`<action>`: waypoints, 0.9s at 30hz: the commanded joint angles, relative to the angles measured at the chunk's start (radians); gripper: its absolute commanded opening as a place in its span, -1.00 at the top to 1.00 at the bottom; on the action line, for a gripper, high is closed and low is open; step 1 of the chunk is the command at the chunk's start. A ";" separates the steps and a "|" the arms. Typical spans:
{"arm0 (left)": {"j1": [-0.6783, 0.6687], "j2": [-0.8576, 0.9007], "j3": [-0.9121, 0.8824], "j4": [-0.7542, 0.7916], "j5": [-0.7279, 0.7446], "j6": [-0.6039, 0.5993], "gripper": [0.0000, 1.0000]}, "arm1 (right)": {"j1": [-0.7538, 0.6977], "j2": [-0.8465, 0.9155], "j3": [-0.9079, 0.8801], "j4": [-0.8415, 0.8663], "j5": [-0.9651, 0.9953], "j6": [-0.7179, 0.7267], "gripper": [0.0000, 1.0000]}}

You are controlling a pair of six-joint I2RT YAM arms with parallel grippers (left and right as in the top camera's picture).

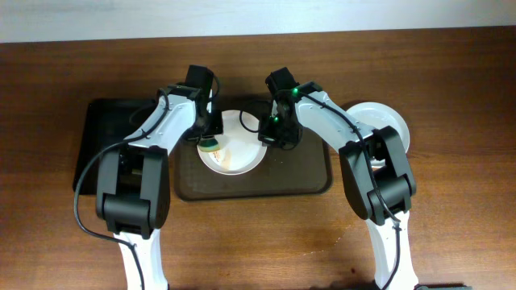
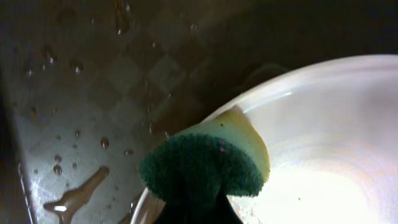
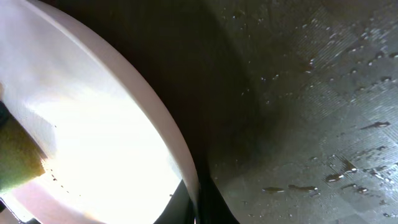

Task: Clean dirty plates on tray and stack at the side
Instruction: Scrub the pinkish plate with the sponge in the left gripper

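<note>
At far left, a narrow black tray (image 1: 101,137) lies on the wooden table (image 1: 451,225), partly under my left arm. Just beside it is the large brown tray (image 1: 302,179), its textured floor beaded with water drops.

A white plate (image 1: 238,153) sits in the left half of the brown tray, with a faint brownish smear near its lower edge. The left gripper (image 1: 209,138) reaches down over the plate's left side. Its fingers pinch a sponge (image 2: 205,165), with the green scouring pad nearest them and the yellow foam beyond. The sponge rests at the plate's rim.

The right gripper (image 1: 270,135) meets the same plate at its right rim. In the right wrist view, its dark fingers (image 3: 214,208) close on either side of that rim, pinching it.

At far right a second plate (image 1: 391,121) lies on the table outside the brown tray, partly hidden by my right arm. I cannot tell whether more plates lie under it.
</note>
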 commanded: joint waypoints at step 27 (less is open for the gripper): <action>-0.016 0.121 -0.326 0.013 -0.252 -0.158 0.99 | -0.013 0.029 -0.031 0.013 0.089 -0.003 0.92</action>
